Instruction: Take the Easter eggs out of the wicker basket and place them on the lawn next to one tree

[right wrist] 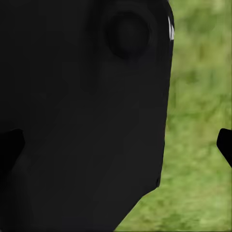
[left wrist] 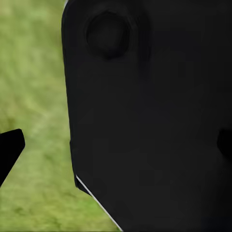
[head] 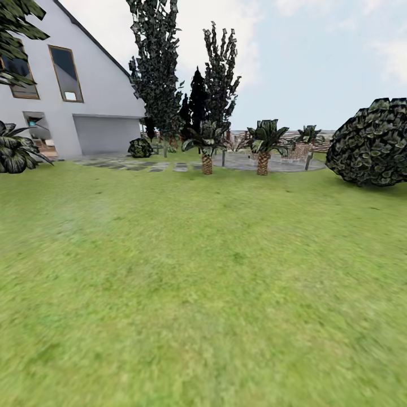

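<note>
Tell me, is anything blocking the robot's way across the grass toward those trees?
Nothing visible does. The lawn lies open up to the short palms and the tall dark trees by the patio. A large bush sits off to the right.

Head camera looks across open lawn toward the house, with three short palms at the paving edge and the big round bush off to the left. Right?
Not quite. The head view shows the big round bush on the right, not the left. The rest holds: open lawn, the house at the far left, and three short palms at the paving edge.
</note>
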Tool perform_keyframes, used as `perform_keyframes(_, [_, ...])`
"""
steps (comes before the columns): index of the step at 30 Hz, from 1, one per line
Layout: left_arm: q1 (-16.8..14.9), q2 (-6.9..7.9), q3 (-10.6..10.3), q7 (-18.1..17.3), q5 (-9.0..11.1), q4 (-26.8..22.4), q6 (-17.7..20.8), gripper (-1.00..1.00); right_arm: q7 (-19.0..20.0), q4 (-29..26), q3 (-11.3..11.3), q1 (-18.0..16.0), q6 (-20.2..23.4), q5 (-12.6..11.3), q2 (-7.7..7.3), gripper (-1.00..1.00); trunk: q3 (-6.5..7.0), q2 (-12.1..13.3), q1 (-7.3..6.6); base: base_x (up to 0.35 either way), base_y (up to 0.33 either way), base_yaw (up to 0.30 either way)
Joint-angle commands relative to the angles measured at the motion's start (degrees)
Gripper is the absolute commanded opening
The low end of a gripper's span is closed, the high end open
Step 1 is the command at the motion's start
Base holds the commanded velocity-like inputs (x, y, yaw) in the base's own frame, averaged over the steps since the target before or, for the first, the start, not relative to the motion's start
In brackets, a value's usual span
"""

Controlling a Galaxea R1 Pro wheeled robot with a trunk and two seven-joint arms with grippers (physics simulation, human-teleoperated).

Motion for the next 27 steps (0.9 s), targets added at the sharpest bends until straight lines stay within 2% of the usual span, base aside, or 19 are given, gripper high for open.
perform_keyframes(1, [-0.01, 0.00, 0.00, 0.00, 0.00, 0.00, 0.00, 1.00, 0.00, 0.00, 0.00, -0.01, 0.00, 0.00, 0.00, 1.00, -0.03, -0.01, 0.00, 0.000, 0.000, 0.000])
perform_keyframes(6, [0.79, 0.16, 0.00, -0.09, -0.09, -0.03, 0.09, 1.00, 0.46, -0.34, 0.11, -0.62, -0.74, -0.03, -0.16, 1.00, -0.03, -0.01, 0.00, 0.000, 0.000, 0.000])
perform_keyframes(13, [1.05, 2.41, -0.08, -0.09, -0.09, 0.08, 0.09, 1.00, 0.18, -1.40, 0.00, -2.82, -2.98, -0.35, 0.08, 1.00, -0.03, -0.01, 0.00, 0.000, 0.000, 0.000])
perform_keyframes(17, [1.05, 3.54, -0.09, -0.09, -0.09, 0.09, 0.09, 1.00, 0.18, -1.39, 0.00, -2.82, -4.27, -0.35, 0.12, 1.00, -0.03, -0.01, 0.00, 0.000, 0.000, 0.000])
perform_keyframes(23, [1.05, 3.54, -0.09, -0.09, -0.09, 0.07, 0.09, 1.00, 0.18, -1.41, 0.01, -2.82, -6.19, -0.35, 0.13, 1.00, -0.03, -0.01, 0.00, 0.000, 0.000, 0.000])
perform_keyframes(24, [1.05, 3.56, -0.09, -0.09, -0.09, 0.08, 0.09, 1.00, 0.18, -1.41, 0.01, -2.82, -12.48, -0.35, 0.15, 1.00, -0.03, -0.01, 0.00, 0.000, 0.000, 0.000])
perform_keyframes(27, [1.05, 3.53, -0.09, -0.09, -0.09, 0.08, 0.09, 1.00, 0.18, -1.41, 0.01, -2.82, -12.48, -0.35, 0.17, 1.00, -0.03, -0.01, 0.00, 0.000, 0.000, 0.000])
